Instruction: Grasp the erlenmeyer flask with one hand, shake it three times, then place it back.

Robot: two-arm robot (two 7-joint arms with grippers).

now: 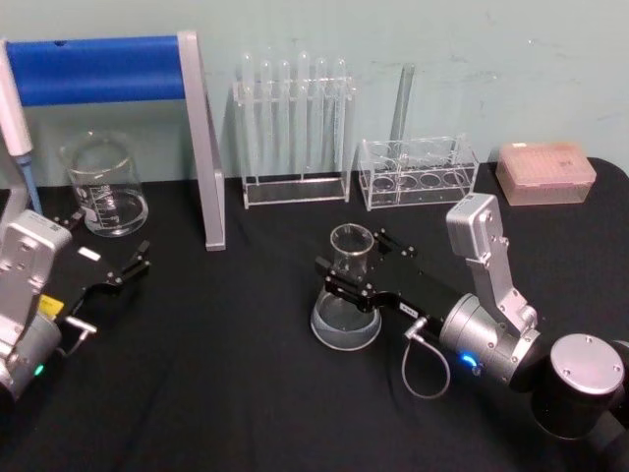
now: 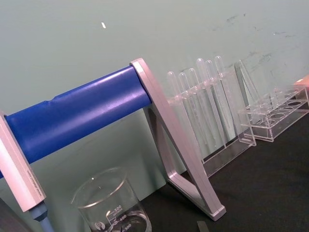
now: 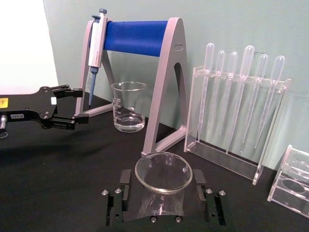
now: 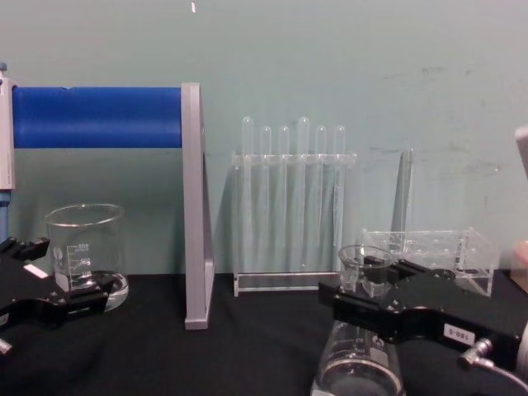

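The right gripper [image 1: 352, 254] is put around the neck of the flask [image 1: 344, 317]. Its two fingers [image 3: 125, 186] are held apart, one on each side of the glass, just under the rim. A thin gap seems to be left, so the glass is likely not squeezed yet. The flask is seen standing flat on the black table [image 1: 246, 393], near the middle, with a little clear water inside.

So the task is judged to be at its start. The reach is done. The squeeze, the lift, the three shakes and the setting down are all left to do.

The left gripper [image 1: 143, 256] is held in the air at the left side, well apart from the flask. Its fingers are spread and nothing is held.

Behind it a glass beaker [image 1: 103, 187] is stood beside a grey stand [image 1: 201, 147] with a blue bar, and a pipette [image 3: 95, 46] is hung on that stand. Further back a rack of long droppers [image 1: 293, 128] and a small clear rack [image 1: 418, 172] are lined up, and a pink box [image 1: 545, 172] is placed at the right. A pale green wall [image 1: 462, 49] is seen behind everything.
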